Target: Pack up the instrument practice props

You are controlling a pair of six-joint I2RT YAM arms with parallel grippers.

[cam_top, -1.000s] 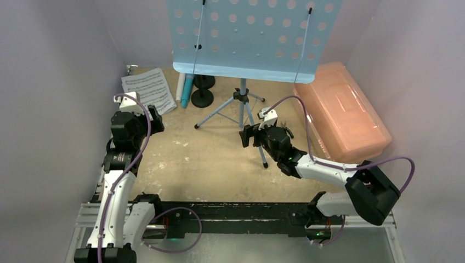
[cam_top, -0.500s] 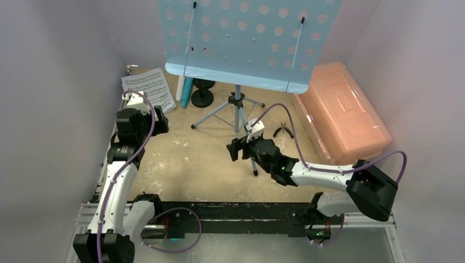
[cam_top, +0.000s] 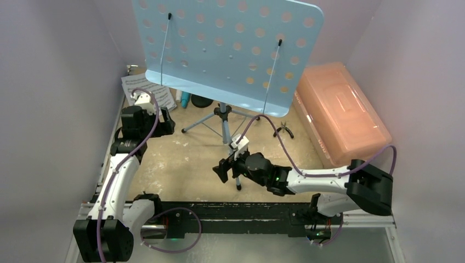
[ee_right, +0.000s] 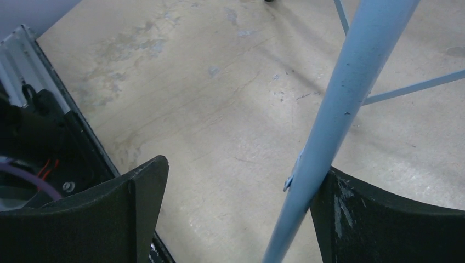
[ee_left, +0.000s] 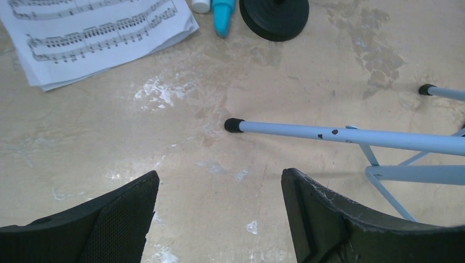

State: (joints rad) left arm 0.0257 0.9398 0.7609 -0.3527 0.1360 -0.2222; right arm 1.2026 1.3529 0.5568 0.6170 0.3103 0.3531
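Fingers, top view: we're seeing both pairs standing wide apart. The left gripper [cam_top: 166,124] is hovering empty over the table [cam_top: 181,159]. The right gripper [cam_top: 222,171] is straddling the near tripod leg [cam_top: 236,178] low down, not clamping it.
Rack, top view: the light-blue music rack [cam_top: 227,49] is standing mid-table on its tripod, its plate looking skewed from up here.
Other props, top view: the sheet music [cam_top: 137,85] is lying at the far left. The blue microphone [cam_top: 185,99] and a black mic holder [cam_top: 202,102] are peeking out from under the plate's edge, just beside the pages.
Bystanders, top view: the pink box [cam_top: 342,112] is sitting along the right wall, with the pliers [cam_top: 284,130] lying near it.
Fingers, left wrist: we're looking at the pads [ee_left: 118,219] splayed, with only bare table showing between them.
Props, left wrist: the left tripod leg [ee_left: 351,136] is running across ahead of the fingers, clear of them. Farther off, the pages, the white microphone [ee_left: 200,5], the blue one and the holder's base are lining the top edge.
Fingers, right wrist: the fingers [ee_right: 109,213] are gaping. The near leg is passing between them, hugging the one on the right of this view. We can't tell if it's actually touching.
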